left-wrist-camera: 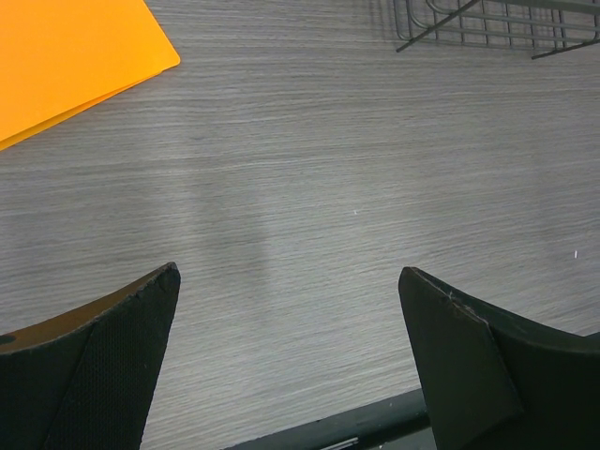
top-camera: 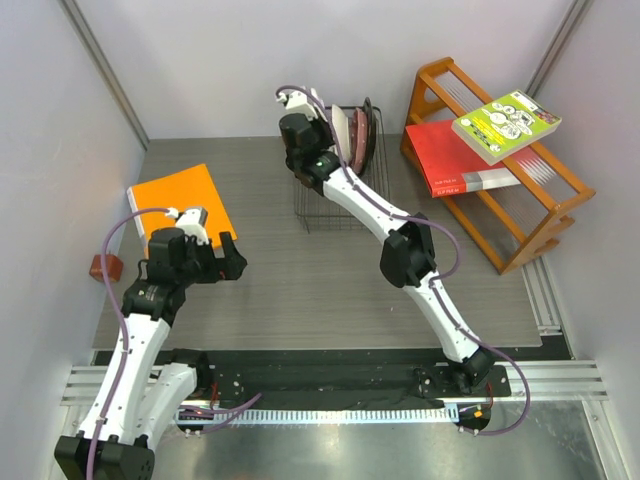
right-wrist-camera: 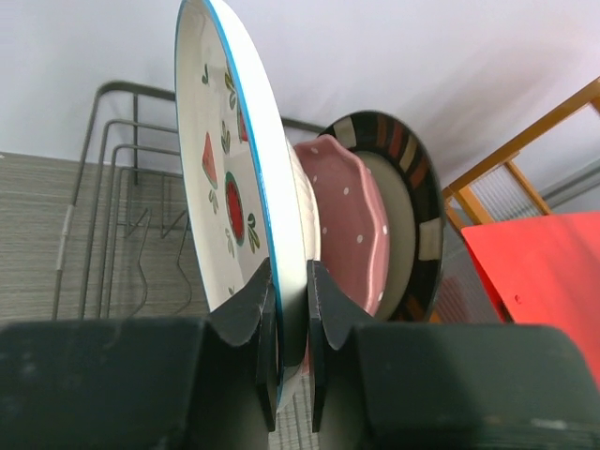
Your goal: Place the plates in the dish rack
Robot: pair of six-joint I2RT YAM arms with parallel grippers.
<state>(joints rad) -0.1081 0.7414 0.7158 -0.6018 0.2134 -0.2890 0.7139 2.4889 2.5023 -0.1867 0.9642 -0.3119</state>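
Clamped on the fruit-motif plate's [right-wrist-camera: 225, 159] rim, my right gripper [right-wrist-camera: 292, 286] holds it upright at the dish rack [top-camera: 325, 215], upper centre, just beside the pink dotted plate [right-wrist-camera: 349, 220] and the dark-rimmed plate [right-wrist-camera: 417, 187]. My left gripper [left-wrist-camera: 289, 281] hangs released, centre left.

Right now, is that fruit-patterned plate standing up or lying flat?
Upright: the fruit plate stands on edge, pinched by the right gripper.
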